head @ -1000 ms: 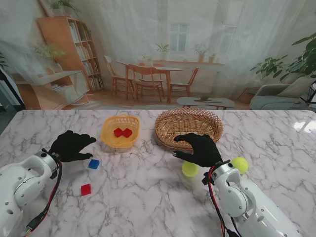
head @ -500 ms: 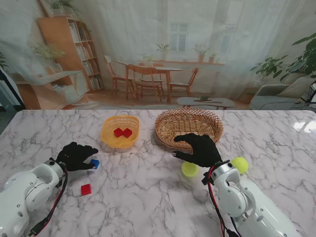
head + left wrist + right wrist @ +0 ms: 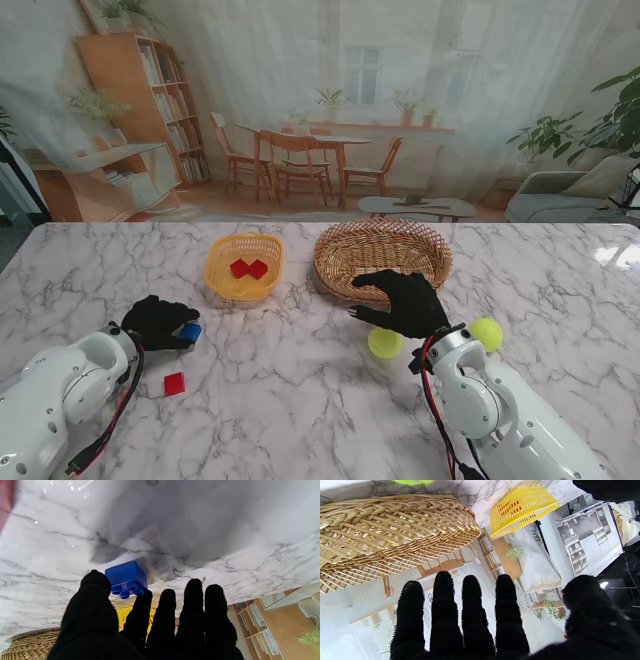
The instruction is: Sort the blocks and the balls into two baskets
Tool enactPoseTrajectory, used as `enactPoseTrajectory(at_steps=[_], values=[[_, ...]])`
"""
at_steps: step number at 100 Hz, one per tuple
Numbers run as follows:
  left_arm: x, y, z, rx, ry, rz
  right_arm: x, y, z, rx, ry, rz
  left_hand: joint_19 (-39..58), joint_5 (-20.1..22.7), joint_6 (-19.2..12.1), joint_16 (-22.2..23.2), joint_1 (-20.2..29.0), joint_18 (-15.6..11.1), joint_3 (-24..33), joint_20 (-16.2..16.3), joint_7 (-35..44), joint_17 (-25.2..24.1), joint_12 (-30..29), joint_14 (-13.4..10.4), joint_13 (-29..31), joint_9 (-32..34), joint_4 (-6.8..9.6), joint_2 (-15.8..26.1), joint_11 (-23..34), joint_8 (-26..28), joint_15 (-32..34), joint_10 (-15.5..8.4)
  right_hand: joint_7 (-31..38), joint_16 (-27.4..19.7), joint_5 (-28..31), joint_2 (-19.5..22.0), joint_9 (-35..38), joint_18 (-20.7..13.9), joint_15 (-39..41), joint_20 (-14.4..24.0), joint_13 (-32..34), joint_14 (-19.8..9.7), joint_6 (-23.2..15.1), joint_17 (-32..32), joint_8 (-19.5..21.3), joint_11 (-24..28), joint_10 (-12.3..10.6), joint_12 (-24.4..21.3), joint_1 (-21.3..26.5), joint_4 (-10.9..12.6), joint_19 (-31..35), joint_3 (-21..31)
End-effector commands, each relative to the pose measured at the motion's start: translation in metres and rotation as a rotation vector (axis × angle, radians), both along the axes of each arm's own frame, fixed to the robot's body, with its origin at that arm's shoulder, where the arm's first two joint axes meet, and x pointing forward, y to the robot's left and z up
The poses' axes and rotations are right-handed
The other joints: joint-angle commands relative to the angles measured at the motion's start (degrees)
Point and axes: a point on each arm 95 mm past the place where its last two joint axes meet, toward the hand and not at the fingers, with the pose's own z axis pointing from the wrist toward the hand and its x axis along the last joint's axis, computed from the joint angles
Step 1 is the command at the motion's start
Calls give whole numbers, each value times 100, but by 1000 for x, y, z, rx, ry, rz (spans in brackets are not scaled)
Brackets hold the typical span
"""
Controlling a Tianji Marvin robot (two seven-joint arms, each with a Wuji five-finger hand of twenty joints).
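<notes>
On the near left of the marble table (image 3: 300, 400), the left hand (image 3: 158, 322) sits low, its fingers (image 3: 141, 615) open around the blue block (image 3: 190, 332). Left wrist view: thumb and index tip stand open on either side of the blue block (image 3: 126, 578), studs facing the camera; whether it is off the table cannot be told. Remaining three fingers extended alongside, touching nothing.

Just nearer to me than that hand, a red block (image 3: 174, 383) lies loose on the marble. Farther out and right of it stands the yellow basket (image 3: 243, 272), two red blocks (image 3: 248, 268) inside, side by side.

Right hand (image 3: 405, 302): fingers (image 3: 445, 610) spread and straight, grasping nothing, palm down, hovering at the near rim of the wicker basket (image 3: 382, 260). Right wrist view shows all four fingers apart with the thumb off to one side, the wicker basket (image 3: 382, 532) wall close ahead and the yellow basket (image 3: 520, 507) beyond.

One yellow-green ball (image 3: 384, 343) rests on the table just under the heel of the right hand, partly hidden by it. A second ball (image 3: 486, 333) lies to its right, beside the right wrist. Wicker basket interior: no contents visible from the stand view.
</notes>
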Motion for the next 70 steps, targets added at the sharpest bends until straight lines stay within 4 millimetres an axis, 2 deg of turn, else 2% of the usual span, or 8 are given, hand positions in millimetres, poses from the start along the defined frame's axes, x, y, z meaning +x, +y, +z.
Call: enactPoseTrajectory(at_steps=[1, 15, 22, 34, 45, 53, 57, 70], values=[[1, 2, -2, 12, 12, 4, -1, -1, -2, -2, 4, -5, -124, -147, 108, -40, -30, 92, -79, -33, -144, -62, -58, 73, -122, -241, -87, -69, -91, -62, -125, 85, 28, 74, 91, 279, 20, 129, -20, 26, 45, -8, 41, -76, 73, -33, -33, 50, 79, 139, -3, -59], [3, 4, -5, 12, 5, 15, -1, 0, -2, -1, 6, -4, -33, -332, 141, 0, 89, 45, -19, 31, -246, 8, -56, 26, -76, -314, -30, -308, -49, -124, -49, 38, 31, 74, 100, 300, 20, 129, -21, 25, 40, -10, 37, -76, 74, -34, -34, 50, 79, 137, -3, -65], [4, 4, -7, 12, 0, 16, 0, 0, -2, -2, 8, -3, 82, -335, 256, 102, 207, 13, 58, 124, -171, 60, 53, -35, 2, -224, 25, -340, 158, -104, 72, -90, 31, 75, 100, 292, 23, 128, -20, 25, 41, -9, 38, -79, 74, -32, -31, 51, 82, 137, -4, -69], [6, 3, -10, 24, 6, 13, 0, 0, -2, -5, 11, -3, 185, -232, 138, 321, 444, -74, 177, 204, 52, 154, 261, -161, 145, -89, 58, -363, 448, 39, 270, -390, 29, 72, 100, 282, 32, 131, -26, 27, 35, -5, 46, -78, 73, -33, -28, 51, 90, 138, -3, -72], [6, 2, -12, 29, 7, 11, 0, 0, -3, -7, 13, -4, 308, -221, 11, 615, 606, -149, 276, 271, 396, 241, 517, -262, 250, 3, 76, -388, 747, 311, 438, -553, 26, 72, 98, 283, 22, 131, -26, 27, 37, -1, 50, -78, 72, -39, -31, 49, 97, 140, -3, -72], [7, 2, -13, 29, -1, 7, 0, 0, -3, -7, 13, -5, 437, -190, -112, 940, 612, -182, 360, 327, 841, 318, 813, -253, 330, 165, 123, -630, 1045, 652, 646, -624, 24, 72, 95, 305, 22, 134, -28, 27, 33, -3, 41, -78, 71, -40, -26, 49, 78, 138, -3, -79], [7, 1, -14, 23, -10, 1, 0, 0, -3, -5, 14, -5, 516, -176, -166, 1115, 600, -202, 454, 359, 1108, 372, 971, -321, 410, 258, 145, -717, 1195, 844, 777, -653, 23, 73, 95, 330, 15, 127, -25, 27, 38, -3, 40, -82, 71, -44, -29, 48, 66, 135, -5, -85], [8, 1, -14, 17, -21, -6, 0, 0, -3, -5, 16, -6, 676, -342, -249, 1548, 580, -214, 675, 449, 1707, 424, 1357, -409, 489, 324, 148, -834, 1519, 1242, 1051, -734, 21, 74, 96, 349, 14, 133, -24, 26, 36, -4, 41, -88, 71, -46, -15, 47, 56, 128, -9, -104]])
